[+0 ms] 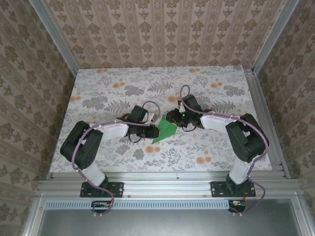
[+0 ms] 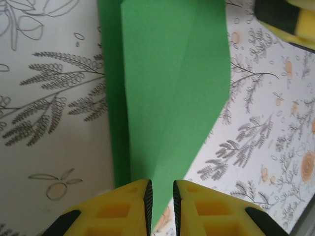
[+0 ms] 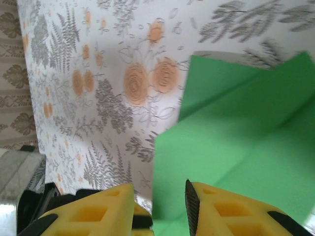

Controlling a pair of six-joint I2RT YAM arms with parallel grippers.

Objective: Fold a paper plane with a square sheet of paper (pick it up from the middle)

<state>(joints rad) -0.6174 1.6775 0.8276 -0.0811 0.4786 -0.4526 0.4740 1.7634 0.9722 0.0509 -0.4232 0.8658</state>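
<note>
The square sheet of paper (image 1: pixel 165 130), bright green, lies folded into a pointed wedge with creases on the floral tabletop, between my two grippers. My left gripper (image 1: pixel 150 129) meets it from the left. In the left wrist view the paper (image 2: pixel 172 88) narrows to a tip between the yellow fingers of the left gripper (image 2: pixel 162 186), which stand slightly apart, wider than the paper is thick. My right gripper (image 1: pixel 172 118) is at the paper's upper right end. In the right wrist view the paper's (image 3: pixel 236 137) straight edge runs between the open jaws of the right gripper (image 3: pixel 160 187).
The floral tabletop (image 1: pixel 123 88) stretches free behind and to both sides. Aluminium rails (image 1: pixel 162 174) border the near edge and the right side. Patterned walls enclose the table. A yellow finger of the right gripper (image 2: pixel 290 19) shows in the left wrist view's top right corner.
</note>
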